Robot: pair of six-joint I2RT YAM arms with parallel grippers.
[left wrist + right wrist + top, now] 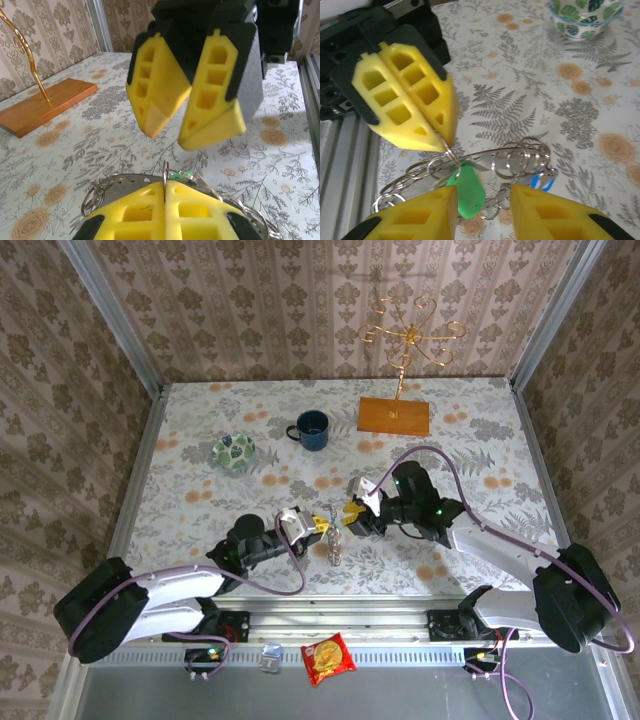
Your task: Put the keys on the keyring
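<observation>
My left gripper is shut on a thin small wire ring that carries the green key. The green key hangs just over the keyring, a flat grey ring with several small wire loops strung along it. The blue key lies at the keyring's right end. My right gripper stands open, its fingertips just short of the green key, touching nothing. In the left wrist view its yellow fingers hang just above the keyring, facing my left fingertips.
A blue mug and a green-patterned dish stand at the back left. The gold wire stand on its wooden base is at the back right. A red snack packet lies by the front rail.
</observation>
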